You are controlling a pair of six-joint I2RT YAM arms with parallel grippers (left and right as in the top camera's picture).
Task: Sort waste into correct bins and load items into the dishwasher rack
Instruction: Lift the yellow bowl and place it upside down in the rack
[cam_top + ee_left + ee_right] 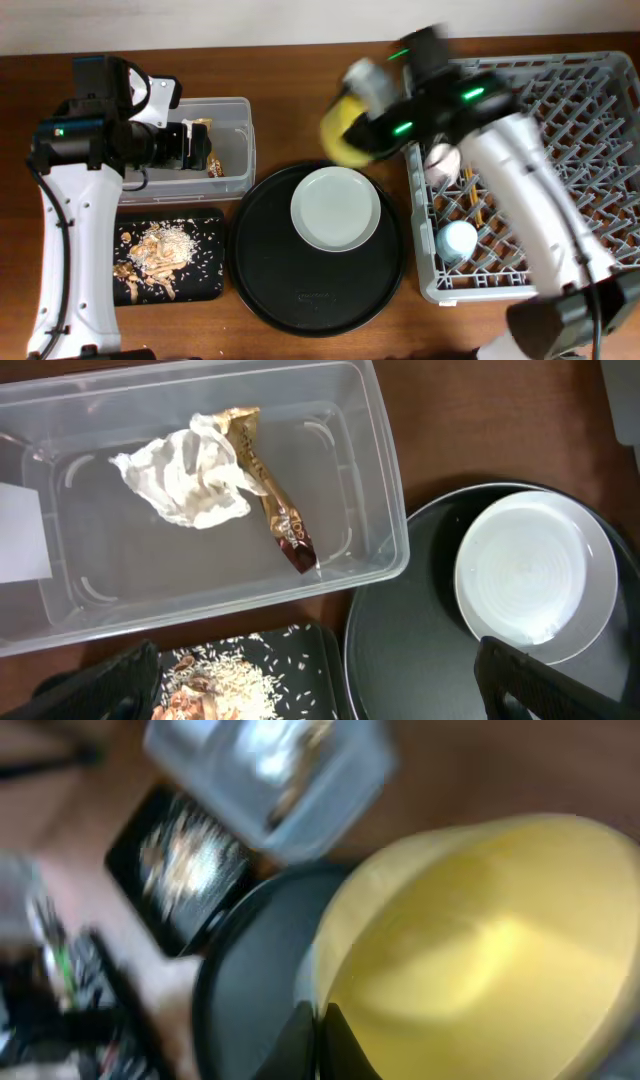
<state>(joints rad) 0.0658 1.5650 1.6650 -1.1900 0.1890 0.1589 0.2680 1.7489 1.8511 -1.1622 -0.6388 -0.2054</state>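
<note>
Right now the right claw (318, 1038) is closed on the rim of the yellow bowl (470, 950) and holds it up in the air. From above, the bowl looks blurry. It hangs over the far edge of the big round black tray (268, 272), just beside the left side of the grey dish rack (600, 130).

The left claw (320, 690) is wide open and has nothing in it. It hangs over the clear tub (395, 510). Inside the tub lie a white paper ball (190, 480) and a shiny gold wrapper (270, 500), and they touch each other.

A small flat black tray (205, 285) sits on the counter (300, 70) next to the tub, on the near side. Food scraps (160, 250) and bits of rice are spread on it.

The pale round plate (336, 208) rests on the round black tray, on its far half.

Two cups are in the rack, along its left side. The pink cup (440, 158) is farther back, and the blue cup (458, 240) is nearer the front.
</note>
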